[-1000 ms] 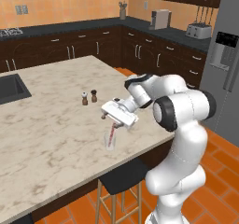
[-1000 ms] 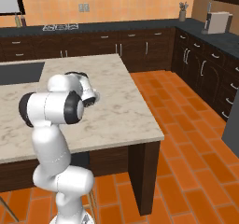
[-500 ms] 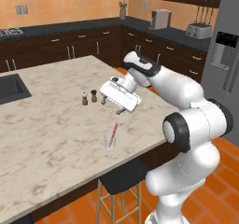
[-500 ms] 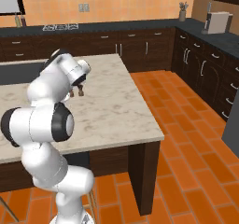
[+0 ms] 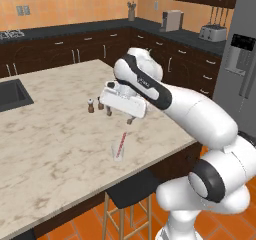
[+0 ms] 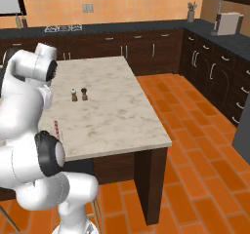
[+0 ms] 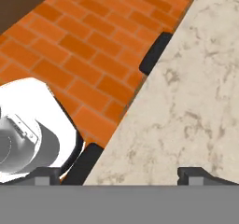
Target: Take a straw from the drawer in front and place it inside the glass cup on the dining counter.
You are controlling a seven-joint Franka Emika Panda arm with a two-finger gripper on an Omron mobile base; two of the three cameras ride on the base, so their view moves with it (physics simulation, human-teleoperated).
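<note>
**Straw in cup, gripper clear above**

Gripper (image 5: pixel 119 115) hangs wide apart, nothing between the fingers, centre of the left base frame, above the counter (image 5: pixel 55 144). Likely so placed because the drop looks done. Just below it, lower centre, the glass cup (image 5: pixel 118 151) stands upright near the counter's front edge. The straw (image 5: pixel 121 143) leans inside it, top poking past the rim. Two shakers (image 5: pixel 95 104) sit further back, well apart from the cup
</note>
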